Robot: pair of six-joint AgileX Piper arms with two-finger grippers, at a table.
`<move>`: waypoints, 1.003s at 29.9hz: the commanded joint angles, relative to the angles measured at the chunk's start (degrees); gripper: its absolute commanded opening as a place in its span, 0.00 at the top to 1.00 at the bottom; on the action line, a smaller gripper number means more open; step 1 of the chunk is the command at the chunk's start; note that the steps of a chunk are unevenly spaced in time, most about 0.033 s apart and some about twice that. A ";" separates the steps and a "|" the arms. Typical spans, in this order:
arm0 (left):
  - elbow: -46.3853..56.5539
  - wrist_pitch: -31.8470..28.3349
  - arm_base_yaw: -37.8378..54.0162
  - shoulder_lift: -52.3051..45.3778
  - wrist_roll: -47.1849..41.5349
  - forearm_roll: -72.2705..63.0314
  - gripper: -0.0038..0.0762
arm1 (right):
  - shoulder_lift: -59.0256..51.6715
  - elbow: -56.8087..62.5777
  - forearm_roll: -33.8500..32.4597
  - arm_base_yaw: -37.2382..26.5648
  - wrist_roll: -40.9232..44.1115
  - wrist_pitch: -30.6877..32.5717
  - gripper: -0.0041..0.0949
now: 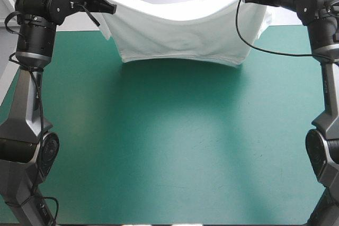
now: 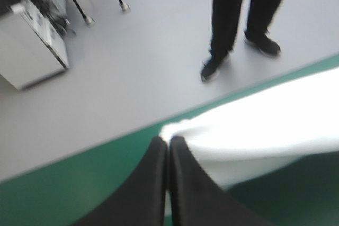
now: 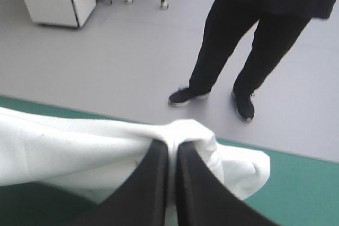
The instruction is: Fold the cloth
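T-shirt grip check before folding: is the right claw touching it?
Touching: right wrist view shows the right claw pinching a bunched fold of the T-shirt.

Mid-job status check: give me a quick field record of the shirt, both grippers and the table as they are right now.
cloth: white short-sleeved T-shirt, lifted and stretched between the two arms, top edge sagging in the middle
location: over the far part of the teal-green table cover
left gripper: black fin-shaped fingers shut on one end of the T-shirt
right gripper: black fingers shut on a bunched edge at the other end
lower hem touching table: cannot tell
fold: not yet made
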 commanded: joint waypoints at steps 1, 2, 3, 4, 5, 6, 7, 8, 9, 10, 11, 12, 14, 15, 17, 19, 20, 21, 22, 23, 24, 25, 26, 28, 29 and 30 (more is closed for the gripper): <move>-1.74 11.05 -0.09 -1.30 -1.81 -5.47 0.98 | -2.17 1.97 0.23 -0.66 -0.79 5.30 0.98; -1.74 14.71 -0.09 -0.70 -1.81 -6.99 0.98 | -2.17 3.06 0.23 -0.66 -0.79 7.75 0.98; -1.32 15.98 -0.09 -0.38 -2.13 -8.08 0.98 | -2.17 4.65 0.23 -0.66 -0.79 10.13 0.98; -0.05 15.97 -0.09 -0.50 -3.18 -10.10 0.98 | -2.17 6.50 0.36 -0.66 -0.79 11.74 0.98; 0.75 15.97 -0.09 -0.75 -3.18 -11.53 0.98 | -2.27 8.16 0.44 -0.66 -0.79 13.33 0.98; 1.68 15.97 -0.09 -1.05 -3.18 -12.81 0.98 | -2.39 9.63 0.60 -0.66 -0.79 14.99 0.98; 3.48 15.97 -0.09 -1.77 -3.28 -14.15 0.98 | -2.39 11.06 0.86 -0.66 -0.79 16.54 0.98; 4.81 15.97 -0.09 -2.31 -3.73 -14.31 0.98 | -2.48 12.16 0.96 -0.66 -0.79 17.73 0.98; 6.77 15.97 -0.09 -3.02 -3.86 -14.14 0.98 | -2.63 13.51 0.96 -0.66 -0.79 18.91 0.98; 9.02 15.97 -0.09 -3.83 -4.11 -14.03 0.98 | -2.76 14.94 1.37 -0.66 -0.79 19.61 0.98; 11.58 15.97 -0.09 -4.77 -4.28 -14.14 0.98 | -3.21 16.11 1.73 -0.66 -0.79 20.20 0.98; 13.80 15.97 -0.09 -5.61 -4.28 -14.14 0.98 | -3.48 17.51 2.05 -0.66 -1.08 20.97 0.98; 19.63 15.97 -0.09 -7.90 -4.28 -14.00 0.98 | -4.15 20.36 3.57 -0.54 -1.23 21.52 0.98; 22.64 15.97 -0.09 -9.10 -4.28 -13.87 0.98 | -4.79 21.90 4.83 -0.54 -1.73 21.52 0.98; 27.99 15.97 -0.09 -11.15 -3.77 -13.65 0.98 | -5.97 24.73 6.83 -0.54 -2.48 21.52 0.98; 33.81 15.97 -0.09 -13.27 -3.29 -13.65 0.98 | -7.57 28.23 7.10 -0.54 -2.48 21.52 0.98; 36.05 15.97 -0.09 -13.94 -3.18 -13.79 0.98 | -8.44 29.72 7.10 -0.54 -2.52 21.52 0.98; 38.73 15.97 -0.09 -14.75 -3.18 -13.88 0.98 | -9.31 31.71 6.79 -0.54 -2.69 21.52 0.98; 41.33 15.97 -0.09 -15.53 -3.06 -13.88 0.98 | -10.26 33.75 6.61 -0.54 -2.69 21.52 0.98; 43.94 15.97 -0.09 -16.30 -2.80 -14.12 0.98 | -11.03 35.80 6.48 -0.54 -2.69 21.52 0.98; 46.54 15.97 -0.09 -17.10 -2.25 -14.44 0.98 | -11.97 37.84 6.36 -0.54 -2.69 21.52 0.98; 49.06 15.97 -0.09 -17.88 -2.02 -14.54 0.98 | -12.84 39.88 6.08 -0.54 -2.69 21.52 0.98; 51.43 15.97 -0.09 -18.68 -1.91 -14.54 0.98 | -13.64 41.86 6.08 -0.54 -2.69 21.52 0.98; 55.39 15.97 -0.09 -19.97 -1.62 -14.54 0.98 | -14.87 45.33 5.97 -0.54 -2.84 21.52 0.98; 57.35 15.97 -0.09 -20.68 -1.62 -14.54 0.98 | -15.45 47.24 5.97 -0.54 -2.96 21.52 0.98; 58.84 15.97 -0.09 -21.23 -1.62 -14.54 0.98 | -15.96 48.76 5.97 -0.54 -2.96 21.52 0.98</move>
